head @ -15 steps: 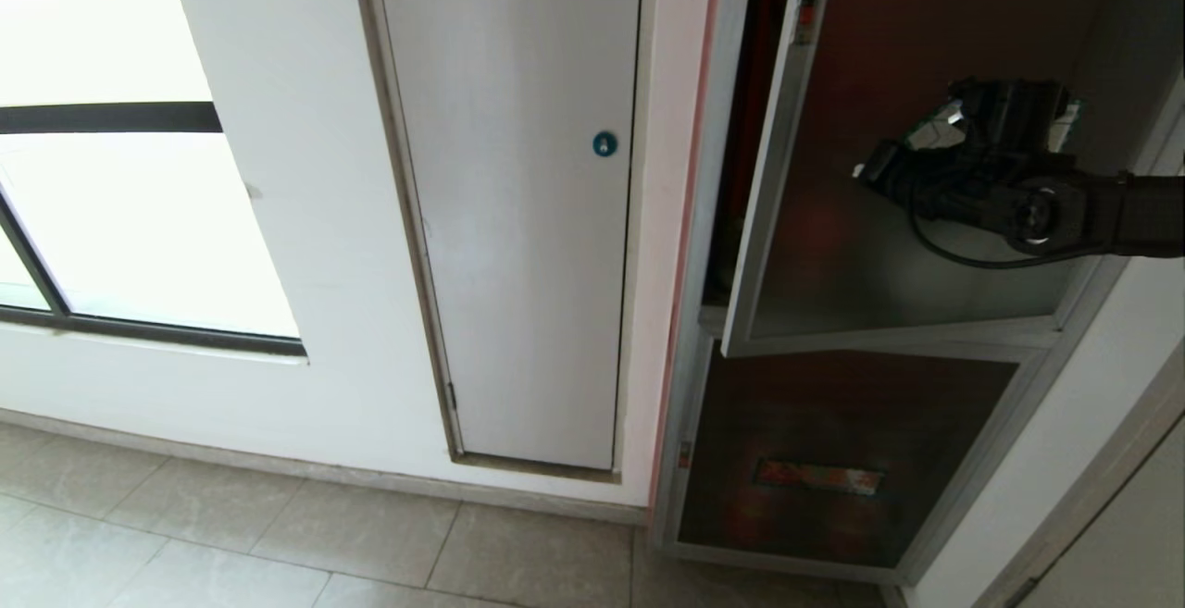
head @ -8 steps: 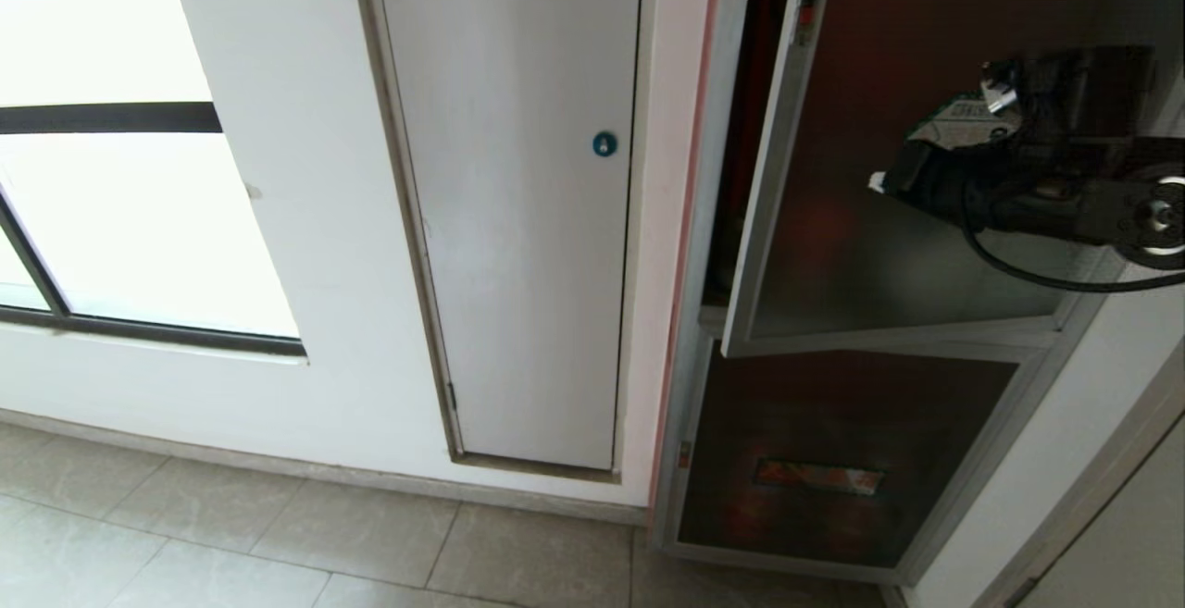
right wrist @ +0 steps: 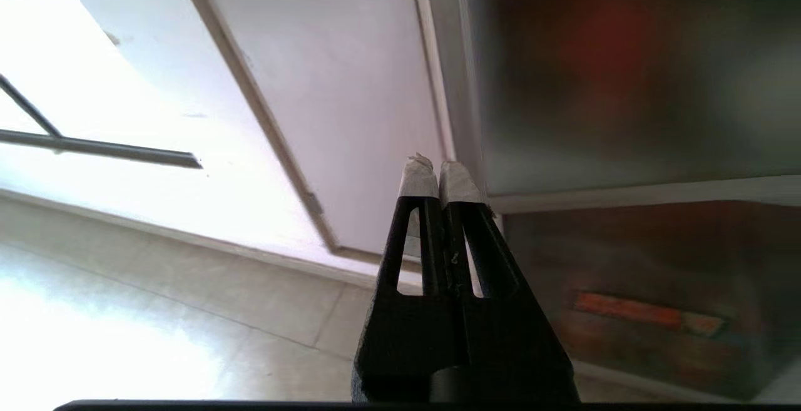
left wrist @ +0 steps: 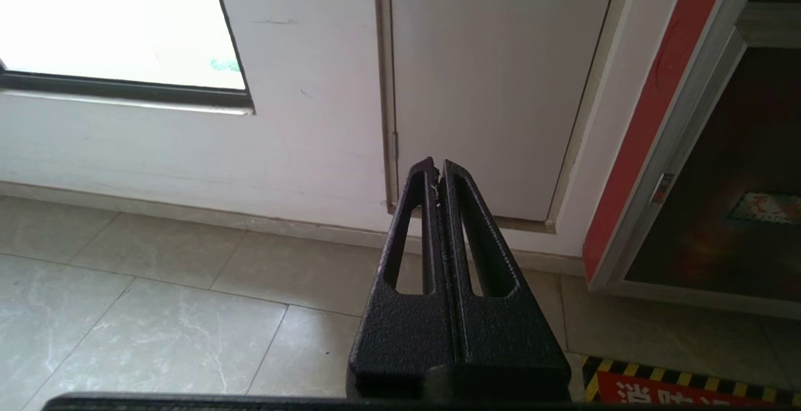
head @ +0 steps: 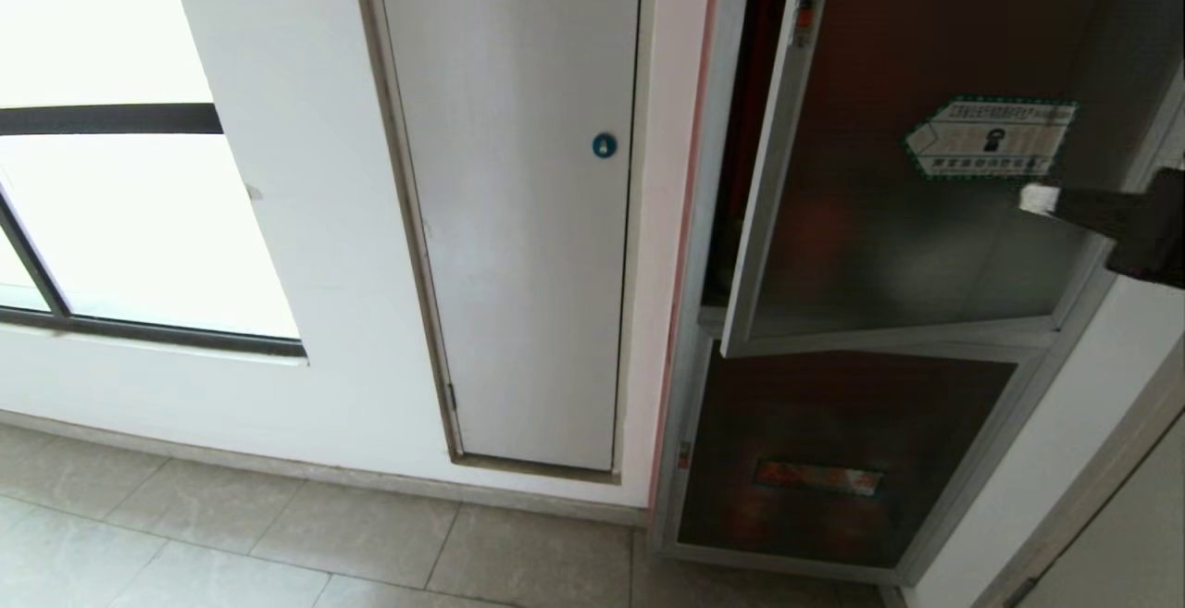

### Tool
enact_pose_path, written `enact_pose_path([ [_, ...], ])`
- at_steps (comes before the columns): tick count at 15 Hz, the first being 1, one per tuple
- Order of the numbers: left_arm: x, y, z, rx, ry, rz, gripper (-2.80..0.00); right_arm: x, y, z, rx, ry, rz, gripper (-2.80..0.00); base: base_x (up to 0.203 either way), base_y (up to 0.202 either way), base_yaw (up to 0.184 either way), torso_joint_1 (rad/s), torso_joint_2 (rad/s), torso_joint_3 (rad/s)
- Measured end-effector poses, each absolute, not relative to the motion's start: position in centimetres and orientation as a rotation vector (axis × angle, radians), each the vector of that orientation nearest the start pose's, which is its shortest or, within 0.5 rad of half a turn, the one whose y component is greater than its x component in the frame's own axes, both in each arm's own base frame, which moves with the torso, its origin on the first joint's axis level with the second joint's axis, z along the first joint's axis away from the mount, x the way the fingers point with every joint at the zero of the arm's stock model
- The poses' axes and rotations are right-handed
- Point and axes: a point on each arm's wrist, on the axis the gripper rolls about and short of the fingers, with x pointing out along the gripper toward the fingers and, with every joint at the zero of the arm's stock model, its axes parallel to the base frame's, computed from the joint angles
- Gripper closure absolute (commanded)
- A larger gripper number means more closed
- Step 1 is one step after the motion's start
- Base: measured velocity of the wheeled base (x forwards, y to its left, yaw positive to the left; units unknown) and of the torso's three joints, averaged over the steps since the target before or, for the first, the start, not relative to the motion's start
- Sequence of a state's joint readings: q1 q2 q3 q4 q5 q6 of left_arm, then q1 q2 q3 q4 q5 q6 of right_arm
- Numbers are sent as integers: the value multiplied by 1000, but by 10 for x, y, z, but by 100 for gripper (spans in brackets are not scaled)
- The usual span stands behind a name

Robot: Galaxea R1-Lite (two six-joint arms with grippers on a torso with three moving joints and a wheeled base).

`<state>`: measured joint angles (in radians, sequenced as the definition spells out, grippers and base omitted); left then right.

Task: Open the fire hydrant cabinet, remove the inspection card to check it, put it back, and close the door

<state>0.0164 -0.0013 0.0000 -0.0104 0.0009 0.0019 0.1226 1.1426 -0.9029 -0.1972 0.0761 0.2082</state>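
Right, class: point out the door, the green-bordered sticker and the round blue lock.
door [head: 861, 247], head view: on the dark glass pane.
green-bordered sticker [head: 991, 138], head view: on its white middle.
round blue lock [head: 604, 144], head view: on the lock's face, on the white panel.

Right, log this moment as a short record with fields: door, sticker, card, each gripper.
door: glass door ajar, latch edge swung out from the cabinet
sticker: green-bordered sticker on the glass, fully in view
card: none visible
right gripper: right gripper shut, empty, at the right edge of the head view, just below the sticker
left gripper: left gripper shut, empty, pointing toward the white panel near the floor
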Motion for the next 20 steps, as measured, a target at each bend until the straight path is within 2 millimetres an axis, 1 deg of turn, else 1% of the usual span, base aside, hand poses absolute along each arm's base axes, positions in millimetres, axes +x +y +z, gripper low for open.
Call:
enact_pose_path([
  [3, -23, 0, 77, 2, -12, 18, 0, 103, 13, 283, 84, -17, 110, 0, 0, 0, 0, 0, 0, 0],
  [6, -23, 0, 77, 2, -12, 19, 0, 53, 2, 274, 53, -136, -69, 0, 0, 0, 0, 0, 0, 0],
  [9, -23, 0, 77, 2, -12, 18, 0, 10, -7, 264, 48, -219, -250, 0, 0, 0, 0, 0, 0, 0],
  [12, -23, 0, 77, 2, -12, 18, 0, -25, -10, 245, 20, -271, -331, 0, 0, 0, 0, 0, 0, 0],
  [14, -23, 0, 77, 1, -12, 18, 0, -35, -10, 224, 3, -275, -339, 0, 0, 0, 0, 0, 0, 0],
  [15, -23, 0, 77, 2, -12, 18, 0, -37, -9, 212, -5, -270, -315, 0, 0, 0, 0, 0, 0, 0],
  [18, -23, 0, 77, 1, -12, 18, 0, -42, -5, 173, -33, -259, -172, 0, 0, 0, 0, 0, 0, 0],
  [20, -23, 0, 77, 1, -12, 18, 0, -44, -2, 151, -50, -237, -64, 0, 0, 0, 0, 0, 0, 0],
])
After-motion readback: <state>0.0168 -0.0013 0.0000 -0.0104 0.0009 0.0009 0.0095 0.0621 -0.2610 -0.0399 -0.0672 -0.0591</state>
